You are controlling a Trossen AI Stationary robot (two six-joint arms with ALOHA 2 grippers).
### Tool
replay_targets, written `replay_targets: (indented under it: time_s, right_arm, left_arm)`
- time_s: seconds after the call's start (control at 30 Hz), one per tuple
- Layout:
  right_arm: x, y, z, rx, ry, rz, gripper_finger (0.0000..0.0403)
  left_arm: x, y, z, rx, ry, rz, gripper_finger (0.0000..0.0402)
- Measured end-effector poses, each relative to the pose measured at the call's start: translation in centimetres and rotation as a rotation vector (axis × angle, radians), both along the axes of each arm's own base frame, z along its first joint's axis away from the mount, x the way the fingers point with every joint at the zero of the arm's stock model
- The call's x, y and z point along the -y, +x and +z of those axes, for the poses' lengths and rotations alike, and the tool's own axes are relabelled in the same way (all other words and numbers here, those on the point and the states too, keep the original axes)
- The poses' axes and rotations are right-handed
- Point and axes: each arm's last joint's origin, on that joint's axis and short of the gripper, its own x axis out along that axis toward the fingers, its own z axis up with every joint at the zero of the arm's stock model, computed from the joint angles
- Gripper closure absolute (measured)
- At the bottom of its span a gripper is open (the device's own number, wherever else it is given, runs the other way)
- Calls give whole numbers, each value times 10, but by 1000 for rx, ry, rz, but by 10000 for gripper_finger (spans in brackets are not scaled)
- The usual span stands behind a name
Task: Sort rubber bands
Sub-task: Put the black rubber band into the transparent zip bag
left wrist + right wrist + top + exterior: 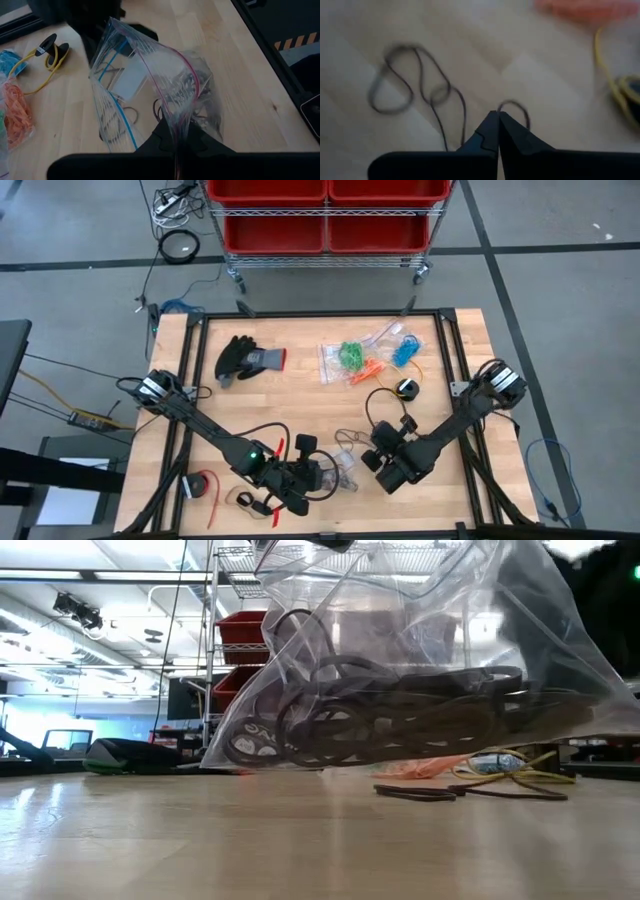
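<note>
Clear, crinkled plastic fills the middle of the scene: a transparent zip bag with a pink and blue seal strip (150,95) hangs from the left tool (178,131), whose two dark fingers are pressed together on the bag's edge. In the high view this tool (318,477) sits at about 6 o'clock on the pale wooden counter (300,395). The bag's mouth stands open and points up and away from the wrist, and its long axis runs roughly upright. Inside it lie black rubber bands (380,715), thin loops bunched in a tangle along the bottom of the bag.

The right tool (498,117) has its fingers closed tip to tip just above the wood, touching a loose black rubber band (512,107); whether it grips the loop cannot be told. Beside it more thin black loops (415,80) lie flat in a tangle. In the high view this tool (392,472) is at about 5 o'clock, just right of the bag.

Toward 12 o'clock lie small clear bags holding green rubber bands (351,356), orange rubber bands (368,370) and blue rubber bands (405,350). A black and grey work glove (245,360) rests at 10 o'clock, fingers pointing left. A thin yellow cable (42,65) curls near the orange ones.
</note>
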Motion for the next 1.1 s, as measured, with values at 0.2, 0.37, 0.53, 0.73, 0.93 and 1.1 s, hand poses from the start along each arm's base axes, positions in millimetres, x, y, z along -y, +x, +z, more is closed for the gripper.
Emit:
replay_targets:
  time_s: [0.2,0.37,0.53,0.73,0.93,1.1]
  right_arm:
    - [-1,-11,44,228,-54,46,403]
    - [-9,-16,77,406,-84,144,403]
    - [-17,-8,96,459,-94,278,403]
    - [-14,-2,84,337,-41,327,394]
    - [-14,-3,59,222,9,260,365]
    - [-15,-15,34,169,-58,127,393]
  left_arm:
    - [0,0,0,0,0,0,399]
    - [0,0,0,2,-1,0,399]
    - [0,1,1,8,-6,0,399]
    - [1,1,1,14,-9,0,399]
    - [1,1,1,14,-10,0,399]
    - [1,1,1,14,-9,0,399]
